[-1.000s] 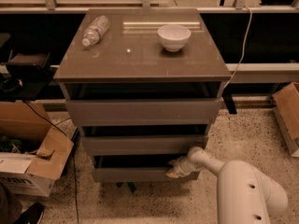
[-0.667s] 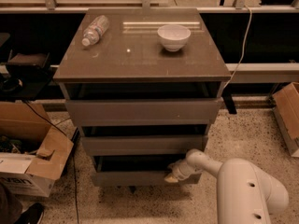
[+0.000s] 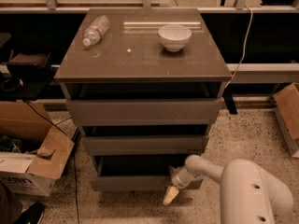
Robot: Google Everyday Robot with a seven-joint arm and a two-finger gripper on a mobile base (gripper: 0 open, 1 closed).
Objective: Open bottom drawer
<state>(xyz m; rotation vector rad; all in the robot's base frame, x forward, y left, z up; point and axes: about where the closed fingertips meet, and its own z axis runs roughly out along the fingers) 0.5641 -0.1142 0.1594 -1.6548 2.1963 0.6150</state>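
The cabinet (image 3: 140, 55) has three grey-brown drawers with flat fronts. The bottom drawer (image 3: 135, 183), the narrowest, is pulled out a little, and its dark inside (image 3: 140, 165) shows above the front panel. My gripper (image 3: 171, 195) is at the right part of that front panel, at its lower edge just above the floor. The white arm (image 3: 243, 185) reaches in from the lower right. The two upper drawers (image 3: 142, 111) also stand slightly out.
A plastic bottle (image 3: 96, 30) lies on the cabinet top and a white bowl (image 3: 174, 36) stands there. An open cardboard box (image 3: 32, 167) is on the floor at the left, another box (image 3: 287, 115) at the right. A white cable (image 3: 240, 55) hangs at the right.
The gripper has moved level towards the camera. The bottom drawer has slid out a little further.
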